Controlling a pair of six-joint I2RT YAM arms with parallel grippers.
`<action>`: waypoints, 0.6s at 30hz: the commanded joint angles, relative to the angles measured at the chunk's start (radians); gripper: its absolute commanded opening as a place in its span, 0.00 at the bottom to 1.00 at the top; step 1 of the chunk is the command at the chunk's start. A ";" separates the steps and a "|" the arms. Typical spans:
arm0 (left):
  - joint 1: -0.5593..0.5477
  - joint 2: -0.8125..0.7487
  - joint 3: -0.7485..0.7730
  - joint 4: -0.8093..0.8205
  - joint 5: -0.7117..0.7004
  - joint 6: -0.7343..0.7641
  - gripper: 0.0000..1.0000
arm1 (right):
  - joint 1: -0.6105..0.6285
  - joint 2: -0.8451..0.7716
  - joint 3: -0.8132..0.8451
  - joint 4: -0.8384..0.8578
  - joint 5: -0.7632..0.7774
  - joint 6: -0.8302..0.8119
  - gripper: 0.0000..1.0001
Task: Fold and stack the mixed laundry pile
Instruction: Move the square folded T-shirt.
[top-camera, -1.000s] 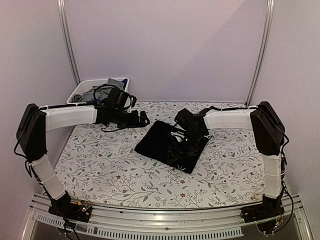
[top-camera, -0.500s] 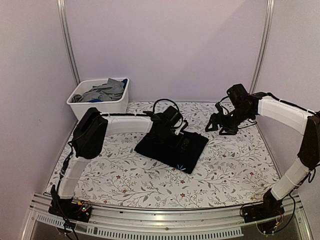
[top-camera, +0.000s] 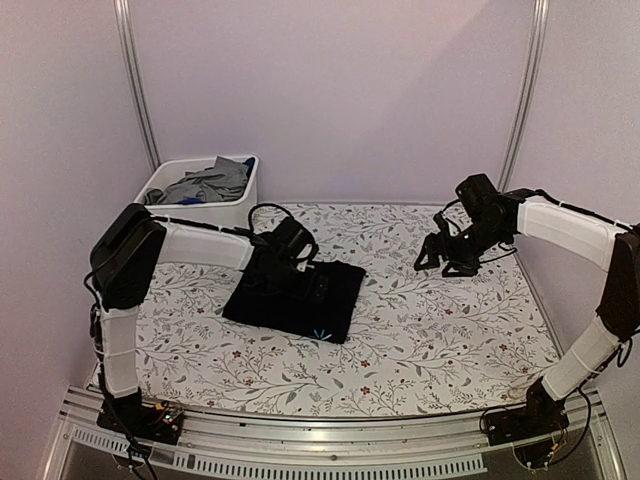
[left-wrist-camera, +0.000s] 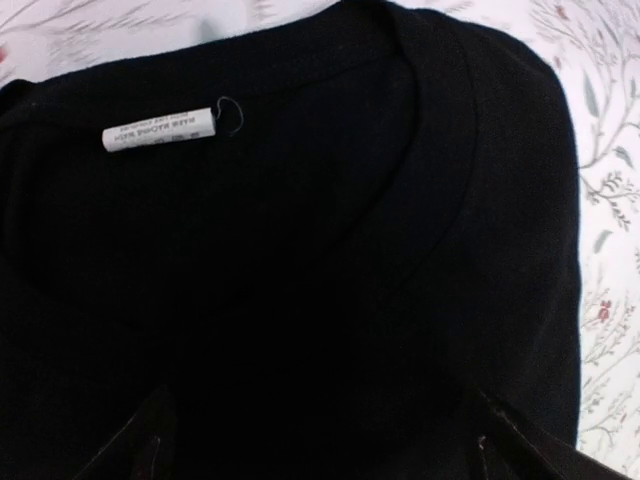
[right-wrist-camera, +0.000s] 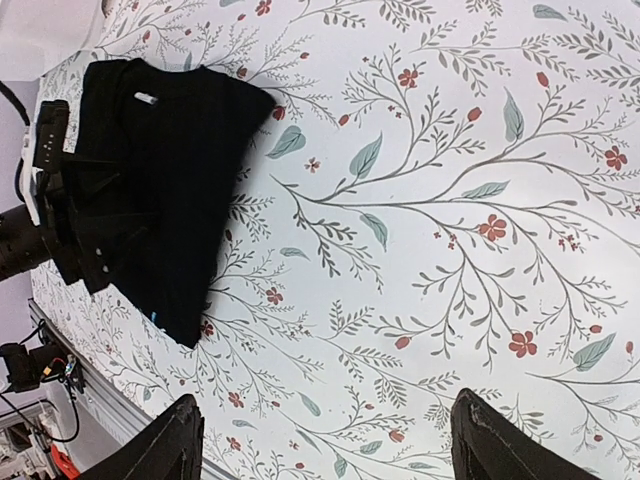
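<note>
A folded black T-shirt (top-camera: 290, 300) lies flat on the floral table, left of centre, with a small light-blue mark (top-camera: 320, 335) at its near edge. My left gripper (top-camera: 312, 290) sits low over it, open. In the left wrist view its fingertips (left-wrist-camera: 138, 452) straddle plain black cloth (left-wrist-camera: 300, 250) below the neckline and the white label (left-wrist-camera: 160, 128). My right gripper (top-camera: 432, 262) hangs open over bare tablecloth at the far right, nothing between its fingers (right-wrist-camera: 172, 440). The black T-shirt (right-wrist-camera: 160, 180) shows far off in that view. More of the laundry pile, grey cloth (top-camera: 208, 182) with a bit of blue (top-camera: 190, 201), lies in the bin.
The white plastic bin (top-camera: 205, 213) stands at the back left corner, beside the left wall. The floral tablecloth (top-camera: 440, 320) covers the table; metal frame posts stand at the back corners. The table's near edge is a metal rail (top-camera: 330, 435).
The right arm left the black T-shirt and swung to the far right. The left arm came down onto the shirt, and the shirt has slid left and squared up.
</note>
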 joint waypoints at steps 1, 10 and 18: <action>0.139 -0.071 -0.308 -0.127 -0.020 -0.105 1.00 | -0.006 0.032 0.024 0.014 -0.015 -0.020 0.84; 0.473 -0.325 -0.577 -0.129 0.026 0.106 1.00 | -0.007 0.075 0.040 0.052 -0.045 -0.020 0.84; 0.592 -0.138 -0.394 -0.278 0.012 0.343 0.99 | -0.013 0.115 0.077 0.055 -0.057 -0.029 0.84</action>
